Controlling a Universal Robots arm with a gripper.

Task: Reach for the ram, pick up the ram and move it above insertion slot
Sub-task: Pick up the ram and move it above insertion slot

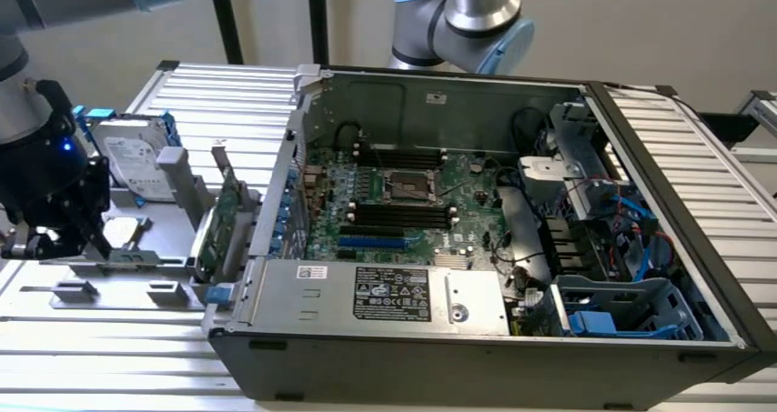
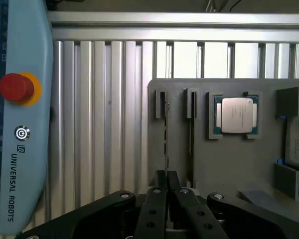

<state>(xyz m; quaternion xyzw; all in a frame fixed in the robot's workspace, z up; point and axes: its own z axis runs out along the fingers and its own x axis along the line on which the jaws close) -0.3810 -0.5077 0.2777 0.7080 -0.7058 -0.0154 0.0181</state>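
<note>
The gripper (image 2: 166, 180) is hanging straight over the near edge of the grey holder tray (image 2: 224, 164). Its two fingers (image 2: 159, 181) are standing almost closed, with only a thin gap, and they are sitting on the upper edge of the ram (image 2: 165, 139). It seems they are already clamping the stick, though the contact itself is hard to judge from above.

The ram is hanging from the fingers above a narrow groove of the tray, between two small posts, near the tray's corner. This is probably why it was kept upright there: the thin top edge was offering itself to a grip from above. From the wrist camera it is looking like a fine dark line with a little green, so the chips are not showing.

Further along the tray a silver processor (image 2: 237, 115) is lying flat in its own frame.

In the exterior view the gripper (image 1: 49, 244) is working at the tray on that view's left, well apart from the open computer case (image 1: 680, 157). The insertion slot (image 1: 395, 214), one of several parallel black sockets, is waiting on the motherboard inside.
</note>
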